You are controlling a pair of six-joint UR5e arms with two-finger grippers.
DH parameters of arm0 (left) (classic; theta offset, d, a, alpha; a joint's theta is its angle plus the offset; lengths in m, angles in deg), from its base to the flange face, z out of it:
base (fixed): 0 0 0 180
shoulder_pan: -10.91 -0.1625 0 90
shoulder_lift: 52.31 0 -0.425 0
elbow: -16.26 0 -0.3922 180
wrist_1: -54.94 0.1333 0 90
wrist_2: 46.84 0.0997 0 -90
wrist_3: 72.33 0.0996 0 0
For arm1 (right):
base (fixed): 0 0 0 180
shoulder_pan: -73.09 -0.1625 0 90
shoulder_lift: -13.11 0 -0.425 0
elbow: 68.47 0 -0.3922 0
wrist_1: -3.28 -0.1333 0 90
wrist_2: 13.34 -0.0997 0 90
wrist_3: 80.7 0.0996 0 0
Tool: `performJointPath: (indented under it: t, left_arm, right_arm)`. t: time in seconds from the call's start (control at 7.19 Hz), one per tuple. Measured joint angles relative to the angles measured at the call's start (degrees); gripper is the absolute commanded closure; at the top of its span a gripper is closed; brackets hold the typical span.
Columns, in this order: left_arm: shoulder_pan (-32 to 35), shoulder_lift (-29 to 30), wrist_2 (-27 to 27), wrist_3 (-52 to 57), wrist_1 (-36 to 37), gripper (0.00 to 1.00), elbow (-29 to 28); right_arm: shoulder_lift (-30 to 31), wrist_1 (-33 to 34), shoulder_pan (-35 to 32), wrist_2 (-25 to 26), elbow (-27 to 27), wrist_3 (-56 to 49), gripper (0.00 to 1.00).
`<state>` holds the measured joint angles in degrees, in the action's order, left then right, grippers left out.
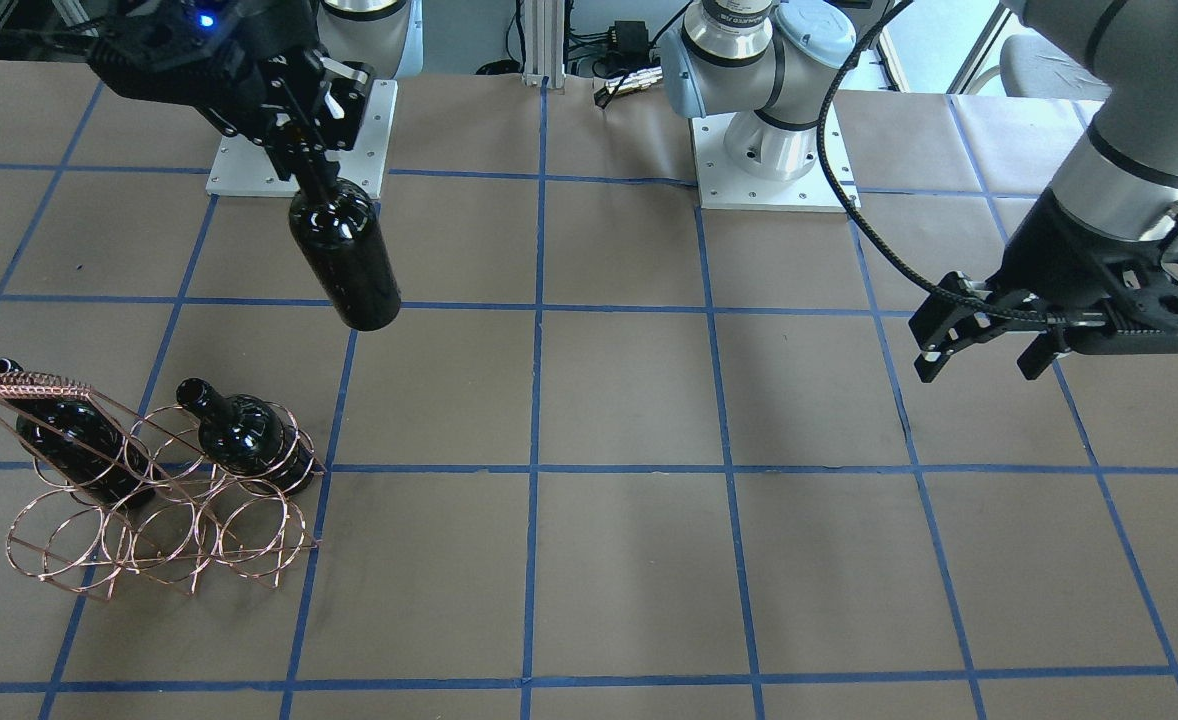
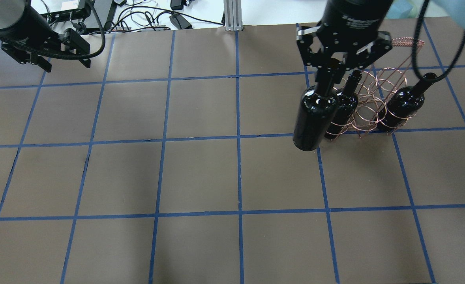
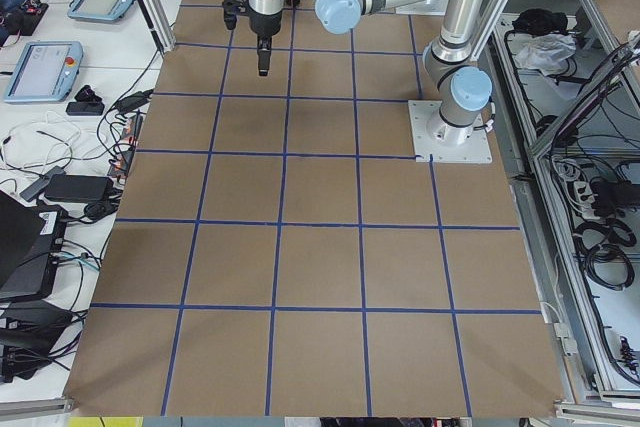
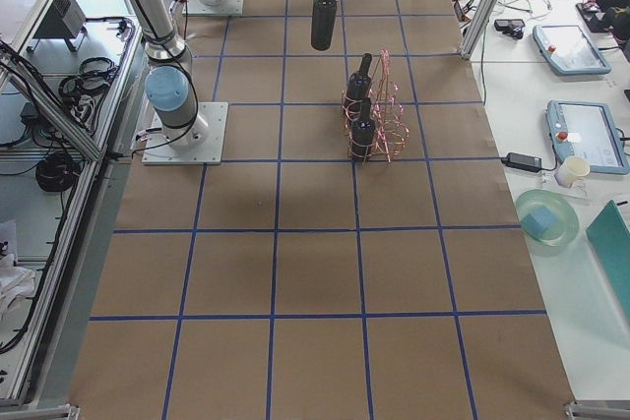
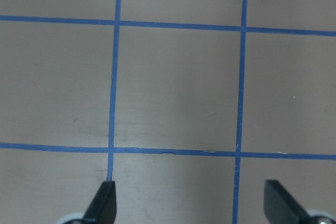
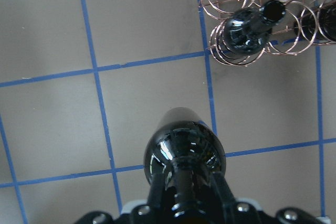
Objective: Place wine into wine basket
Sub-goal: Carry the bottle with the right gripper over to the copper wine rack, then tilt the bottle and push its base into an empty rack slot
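Above the table (image 1: pixel 629 560), beside the rack: the wine (image 1: pixel 347 255) hung clear of the surface, base down and slightly tilted. It was near the wine basket (image 1: pixel 27 385) but not yet over any ring.
Right gripper (image 1: pixel 313 168): pinched on the wine's narrow neck, probably so the heavy body could hang below and go base-first into a ring.
Left gripper (image 1: pixel 981 358): fingers spread wide over bare table, well apart from the rack, moving but out of the way.
Basket contents: a handle-end bottle (image 1: pixel 79 440) and a near-end bottle (image 1: pixel 249 440) leaned neck-up in the row farther from the front-facing camera. An empty ring lay between them and the other row was empty. That middle gap looked the likely slot.
Why the approach side: the wine hung beside the near-end bottle, so a careless descent risked knocking glass on glass.
Labels and writing: none showed on the glossy black glass. Small lettering on the right arm's wrist (image 2: pixel 351 19) was too small to read.
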<state>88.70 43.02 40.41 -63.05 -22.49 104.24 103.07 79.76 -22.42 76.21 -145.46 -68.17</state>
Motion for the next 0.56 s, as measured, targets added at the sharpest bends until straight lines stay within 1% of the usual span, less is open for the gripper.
performJointPath:
  t: [0.28, 0.42, 0.56]
  left_arm:
    - [3.3, -0.9, -0.2, -0.6, -0.1, 0.00, -0.4]
    - [4.3, -1.4, 0.2, -0.7, -0.4, 0.00, -0.5]
    - [5.0, -1.9, 0.5, -0.7, -1.2, 0.00, -0.7]
  right_arm:
    - [1.6, -2.7, 8.2, 1.8, 0.0, -11.2, 1.00]
    - [1.9, -2.5, 11.9, 2.2, 0.0, -16.1, 1.00]
    - [1.7, -1.1, 14.7, 2.5, 0.1, -20.3, 1.00]
